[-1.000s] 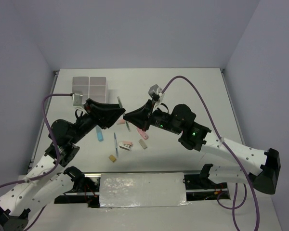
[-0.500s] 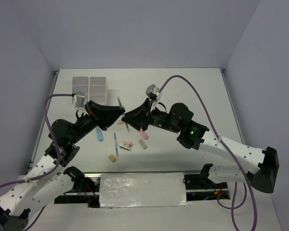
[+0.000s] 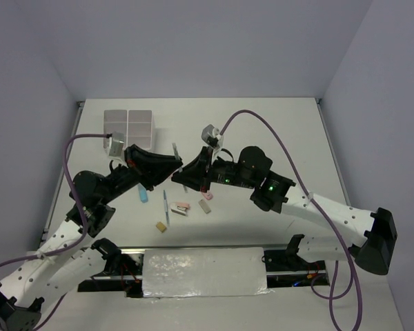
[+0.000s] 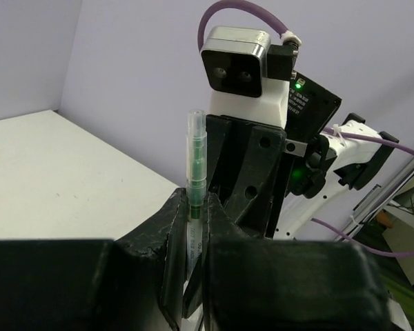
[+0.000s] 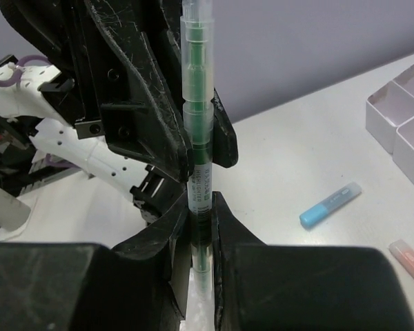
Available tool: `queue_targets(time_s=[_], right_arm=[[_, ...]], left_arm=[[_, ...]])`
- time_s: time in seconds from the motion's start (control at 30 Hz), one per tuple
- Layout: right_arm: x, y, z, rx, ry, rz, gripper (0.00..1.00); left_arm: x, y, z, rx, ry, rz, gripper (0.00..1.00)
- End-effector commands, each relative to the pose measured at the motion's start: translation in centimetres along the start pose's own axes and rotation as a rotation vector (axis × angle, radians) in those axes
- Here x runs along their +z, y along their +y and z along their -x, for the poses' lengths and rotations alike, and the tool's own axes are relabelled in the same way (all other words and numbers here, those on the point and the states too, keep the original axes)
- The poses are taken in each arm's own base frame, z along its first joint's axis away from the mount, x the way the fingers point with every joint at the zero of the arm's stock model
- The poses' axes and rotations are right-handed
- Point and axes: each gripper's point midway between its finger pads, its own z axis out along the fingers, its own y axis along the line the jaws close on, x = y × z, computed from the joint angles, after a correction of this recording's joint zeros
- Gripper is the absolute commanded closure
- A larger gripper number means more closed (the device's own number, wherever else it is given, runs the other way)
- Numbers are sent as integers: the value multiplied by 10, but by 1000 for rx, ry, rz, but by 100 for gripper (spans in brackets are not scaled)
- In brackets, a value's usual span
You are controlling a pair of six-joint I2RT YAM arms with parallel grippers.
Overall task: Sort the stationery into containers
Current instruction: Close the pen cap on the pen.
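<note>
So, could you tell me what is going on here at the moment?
The left claw and the right claw are both shut on one green pen, held above the table, apparently a handover. A blue highlighter lies loose on the table; the white divided box stands at the far left.

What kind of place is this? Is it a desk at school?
Probably a robot test lab, not a school desk. A white table sits between bare grey walls, and two cabled robot arms stand at its near edge. The left hand and right hand both grip one green pen.
</note>
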Motion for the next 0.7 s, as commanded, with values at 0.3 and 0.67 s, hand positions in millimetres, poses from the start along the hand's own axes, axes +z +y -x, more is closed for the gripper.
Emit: queue_targets(time_s=[0.3,0.67], right_arm=[[-15,-6,30,-46,-109,-75,100],[-19,-25,18,-62,-54,-170,100]], left_arm=[[3,2,25,120,7,81,1],[2,7,45,169,-23,158,1]])
